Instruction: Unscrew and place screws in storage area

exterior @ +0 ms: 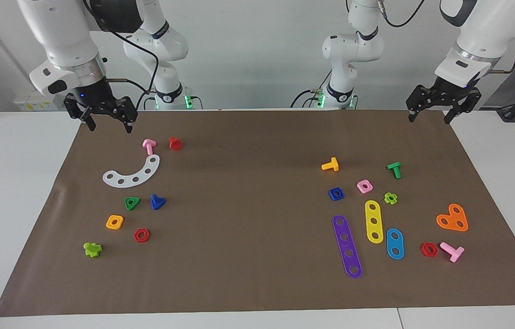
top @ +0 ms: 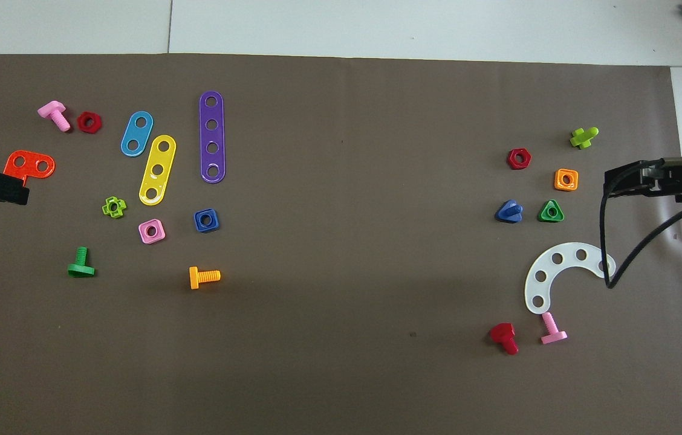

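The blue bolt with a triangular head stands loose on its head on the brown mat, toward the right arm's end. It is beside a green triangular nut and also shows in the overhead view. My right gripper hangs open and empty in the air over the mat toward the right arm's end. My left gripper hangs open and empty over the middle of the mat's edge at the left arm's end. Neither gripper touches anything.
Near the blue bolt lie a white curved strip, a red bolt, an orange square nut, a red hex nut and a lime bolt. Toward the left arm's end lie a blue square nut, coloured strips, nuts and bolts.
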Controlling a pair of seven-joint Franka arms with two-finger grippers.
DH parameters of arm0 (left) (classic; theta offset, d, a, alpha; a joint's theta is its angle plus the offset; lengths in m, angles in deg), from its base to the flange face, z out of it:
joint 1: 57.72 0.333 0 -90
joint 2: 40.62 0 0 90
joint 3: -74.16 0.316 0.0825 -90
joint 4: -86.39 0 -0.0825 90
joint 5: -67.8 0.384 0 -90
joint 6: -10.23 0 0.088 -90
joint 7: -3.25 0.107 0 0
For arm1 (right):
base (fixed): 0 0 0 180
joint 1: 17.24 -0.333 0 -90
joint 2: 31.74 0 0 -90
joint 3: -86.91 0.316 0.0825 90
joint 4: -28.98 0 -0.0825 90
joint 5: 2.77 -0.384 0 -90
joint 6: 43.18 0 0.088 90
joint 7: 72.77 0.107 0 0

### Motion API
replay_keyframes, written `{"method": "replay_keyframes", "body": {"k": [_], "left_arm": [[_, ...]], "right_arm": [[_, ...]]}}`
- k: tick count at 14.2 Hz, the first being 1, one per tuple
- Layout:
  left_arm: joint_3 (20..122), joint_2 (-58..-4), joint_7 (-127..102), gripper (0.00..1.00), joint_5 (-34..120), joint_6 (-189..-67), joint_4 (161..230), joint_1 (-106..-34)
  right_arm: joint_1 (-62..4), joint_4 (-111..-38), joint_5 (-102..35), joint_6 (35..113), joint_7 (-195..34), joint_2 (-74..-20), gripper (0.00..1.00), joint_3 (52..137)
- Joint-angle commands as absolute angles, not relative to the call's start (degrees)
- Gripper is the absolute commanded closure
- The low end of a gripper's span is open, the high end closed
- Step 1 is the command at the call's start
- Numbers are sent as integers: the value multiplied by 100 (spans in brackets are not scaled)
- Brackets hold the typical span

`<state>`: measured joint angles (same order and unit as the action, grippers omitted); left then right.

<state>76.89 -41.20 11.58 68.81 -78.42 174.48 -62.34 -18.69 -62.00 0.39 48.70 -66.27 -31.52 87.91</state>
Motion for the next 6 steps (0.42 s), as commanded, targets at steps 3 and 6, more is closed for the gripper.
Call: {"method": "replay_keyframes", "body": {"k": [3, 6], "left_arm": [[7644, -4229, 1178, 0, 6903, -7793, 17560, -6176], [7644, -4229, 1178, 0, 6903, -7784, 17560, -6176]], "right_arm": [[-1811, -6277, -75, 4805, -6530, -3060, 0, 8797], [-1811, -6277, -75, 4814, -6487, -3060, 0, 8797]]}}
